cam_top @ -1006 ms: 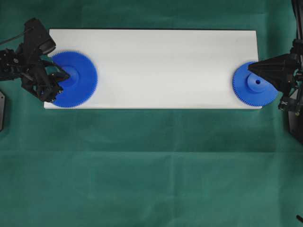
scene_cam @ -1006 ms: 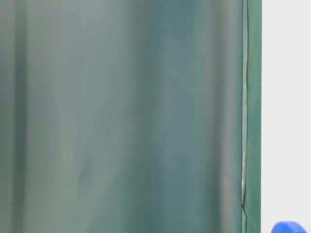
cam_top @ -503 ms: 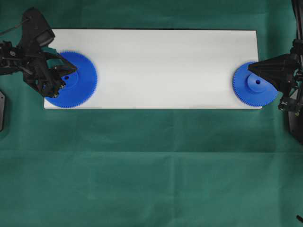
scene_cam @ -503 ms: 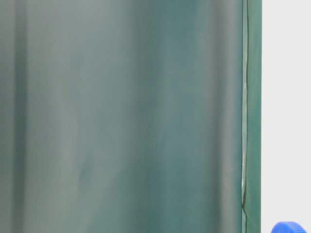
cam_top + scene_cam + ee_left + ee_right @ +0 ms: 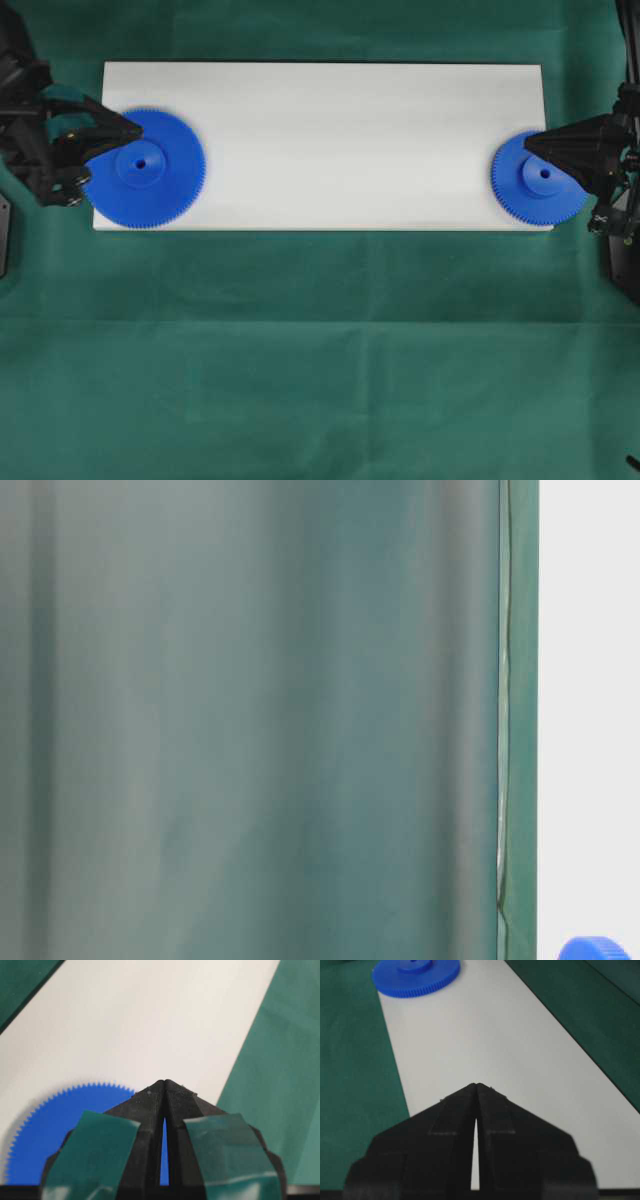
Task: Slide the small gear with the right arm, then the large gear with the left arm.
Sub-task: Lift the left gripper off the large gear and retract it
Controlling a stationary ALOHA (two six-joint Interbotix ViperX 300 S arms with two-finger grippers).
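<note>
Your left arm's black, tapering two-finger gripper point(image 5: 135, 129) sits at the left edge of the overhead view, its tip pointing right, with both fingers pressed together to a single point; the left wrist view point(image 5: 165, 1081) shows green tape on both fingers. Your right arm's matching black pointed gripper point(image 5: 528, 146) reaches in from the right edge, tip pointing left, fingers likewise closed tip to tip point(image 5: 476, 1084).

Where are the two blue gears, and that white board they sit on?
large gear point(image 5: 145, 168): overhead view, on its flat face beside the hub.
small gear point(image 5: 515, 190): overhead view, on its flat face near the teeth.
white board point(image 5: 350, 140): overhead view, bare middle.
</note>
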